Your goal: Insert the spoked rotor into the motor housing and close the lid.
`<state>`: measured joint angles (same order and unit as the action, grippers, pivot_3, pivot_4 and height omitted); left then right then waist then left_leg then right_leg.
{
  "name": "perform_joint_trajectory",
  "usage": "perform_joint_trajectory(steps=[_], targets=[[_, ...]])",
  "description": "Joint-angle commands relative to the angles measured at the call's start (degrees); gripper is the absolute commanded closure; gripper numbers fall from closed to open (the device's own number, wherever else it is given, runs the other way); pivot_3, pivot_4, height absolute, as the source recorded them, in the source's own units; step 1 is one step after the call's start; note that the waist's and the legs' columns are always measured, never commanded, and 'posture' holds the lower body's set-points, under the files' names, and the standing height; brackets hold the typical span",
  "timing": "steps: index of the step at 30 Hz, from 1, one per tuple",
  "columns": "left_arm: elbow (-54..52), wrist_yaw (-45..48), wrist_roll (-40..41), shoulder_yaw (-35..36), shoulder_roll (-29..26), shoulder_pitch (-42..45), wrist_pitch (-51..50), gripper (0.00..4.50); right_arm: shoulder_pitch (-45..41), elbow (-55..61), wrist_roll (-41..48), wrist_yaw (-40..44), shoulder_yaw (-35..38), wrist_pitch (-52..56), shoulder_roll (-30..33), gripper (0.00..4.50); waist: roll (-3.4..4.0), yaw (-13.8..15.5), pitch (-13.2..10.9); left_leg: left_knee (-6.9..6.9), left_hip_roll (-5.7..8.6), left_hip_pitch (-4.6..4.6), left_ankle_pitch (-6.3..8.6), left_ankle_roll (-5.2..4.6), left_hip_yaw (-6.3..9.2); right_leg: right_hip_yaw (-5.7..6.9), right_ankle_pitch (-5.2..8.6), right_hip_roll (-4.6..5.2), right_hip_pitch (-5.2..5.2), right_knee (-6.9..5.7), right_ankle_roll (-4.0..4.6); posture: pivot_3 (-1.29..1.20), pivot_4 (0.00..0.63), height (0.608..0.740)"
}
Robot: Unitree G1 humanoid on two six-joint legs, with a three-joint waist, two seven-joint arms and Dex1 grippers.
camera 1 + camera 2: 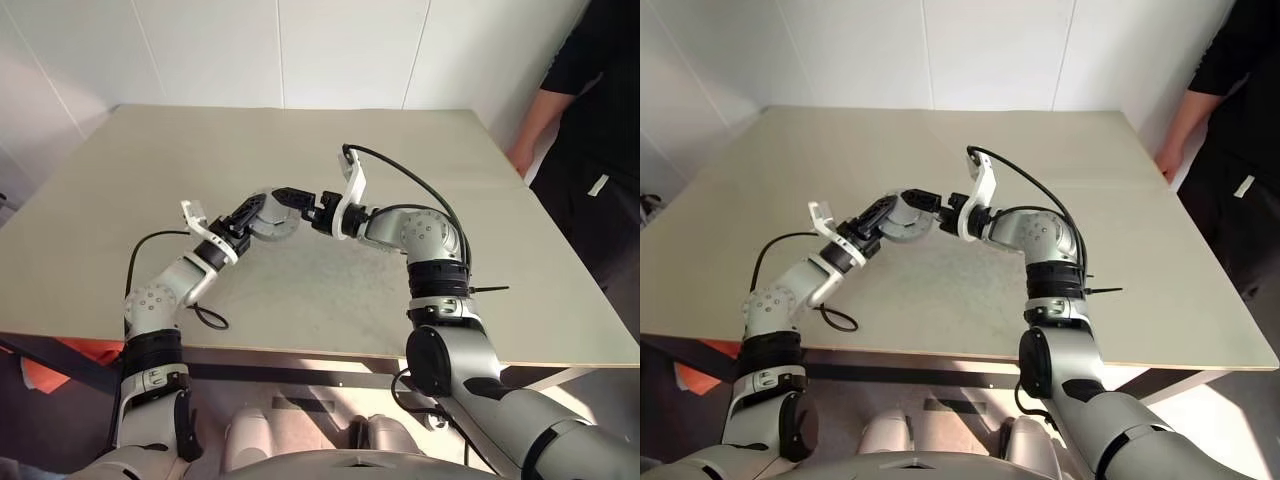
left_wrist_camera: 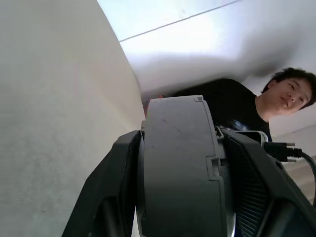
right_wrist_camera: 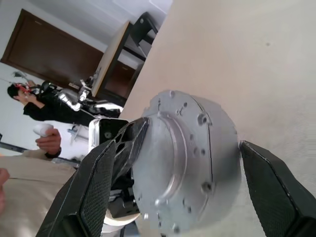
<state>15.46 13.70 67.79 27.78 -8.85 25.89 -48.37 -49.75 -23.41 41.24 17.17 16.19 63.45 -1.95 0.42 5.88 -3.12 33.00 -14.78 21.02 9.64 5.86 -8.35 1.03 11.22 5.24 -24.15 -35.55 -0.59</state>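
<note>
no readable brands, labels or writing on any item.

left gripper [image 1: 262,213]: arm rises from the near left edge of the surface [image 1: 120,190], forearm angled up and toward the middle, wrist rolled. jaws pinching the motor housing [image 1: 274,217] across its thickness; in the left wrist view the grey round body sits edge-on, one black finger [image 2: 106,190] pressed against each flat side.

motor housing: squat silver round part, held up off the surface near its middle, between the two grippers. the right wrist view shows a closed silver face with a raised central disc and small screw holes, and a seam running round the rim. whether the lid and the spoked rotor sit inside or on it cannot be told.

right gripper [image 1: 303,203]: arm comes up from the near right, elbow bent high, forearm pointing left toward the housing, a black cable [image 1: 410,180] looping over the wrist. jaws spread wide; in the right wrist view the two black fingers stand on either side of the housing, one with a clear gap, the other close by its face.

person [image 1: 590,120]: in dark clothing, standing at the far right corner of the surface, one hand [image 1: 519,158] by its edge.
</note>
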Motion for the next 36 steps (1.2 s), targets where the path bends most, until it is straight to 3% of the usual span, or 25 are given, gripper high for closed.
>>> perform_joint_trajectory(steps=[1,14,15,20,28,30,33,36], targets=[[-0.5,-1.0,-2.2,3.8,-2.5,0.0,5.4,2.36,-0.8,1.9,0.1,0.5,0.1,-2.2,0.5,0.00,-0.01,-0.3,0.0,0.00,-0.02,-0.01,0.00,0.00,0.00,0.00,-0.01,-0.02,0.00,-0.01,-0.01,0.00,0.000,0.740],[6.8,-5.9,-10.8,10.9,-5.8,-2.6,17.3,2.36,-0.4,1.0,-0.7,1.5,-1.5,-3.9,1.0,0.00,-0.21,0.0,0.1,0.01,-0.02,-0.05,0.00,0.00,0.03,0.03,0.09,0.00,0.05,0.00,0.15,0.00,0.000,0.740],[7.3,-6.5,-11.4,11.2,-6.2,-2.9,17.7,1.63,-0.6,0.7,-0.7,1.5,-1.5,-4.0,1.0,0.00,-0.24,-0.2,0.1,0.01,-0.02,-0.12,0.00,0.00,0.03,0.02,0.09,0.00,0.09,-0.03,0.16,0.00,0.000,0.740],[8.2,-8.2,-13.9,12.1,-8.8,-4.1,19.8,0.14,-1.1,-0.8,-1.1,2.1,-2.1,-4.5,1.0,0.00,-0.27,-0.6,0.1,0.00,-0.03,-0.47,-0.02,0.04,0.02,-0.14,0.09,-0.04,0.21,-0.17,0.18,0.00,0.000,0.740],[16.7,-6.8,-19.5,18.1,-24.2,-2.5,29.2,0.14,-3.2,-6.8,-3.8,5.7,-3.8,-7.3,2.6,0.00,-0.61,-0.8,0.2,-0.06,-0.07,-0.79,-0.03,0.05,0.00,-0.24,0.11,-0.12,0.40,-0.12,0.18,0.00,0.000,0.740],[15.8,-5.4,-21.5,16.4,-25.9,-2.5,29.6,0.14,-2.6,-6.0,-5.7,8.1,-6.1,-9.7,3.1,0.00,-0.59,-0.1,0.2,-0.05,0.04,-0.83,0.04,-0.04,-0.01,-0.23,0.10,-0.06,0.52,-0.05,0.19,0.00,0.000,0.740],[4.1,-1.5,-31.9,4.1,-26.0,-5.0,32.5,0.14,3.0,0.4,-19.7,16.9,-18.8,-34.4,7.1,0.00,-0.69,1.7,0.2,-0.02,0.02,-0.89,0.11,-0.16,0.02,0.03,0.14,0.09,0.87,0.07,0.15,0.00,0.000,0.740],[-9.8,6.2,-37.3,-10.8,-26.3,-7.8,29.0,0.14,5.4,1.5,-25.0,24.1,-22.0,-46.8,13.0,0.00,-0.82,3.0,0.2,0.08,-0.07,-0.86,0.14,-0.21,0.03,0.27,0.17,0.22,1.11,0.14,0.12,0.00,0.000,0.740]])
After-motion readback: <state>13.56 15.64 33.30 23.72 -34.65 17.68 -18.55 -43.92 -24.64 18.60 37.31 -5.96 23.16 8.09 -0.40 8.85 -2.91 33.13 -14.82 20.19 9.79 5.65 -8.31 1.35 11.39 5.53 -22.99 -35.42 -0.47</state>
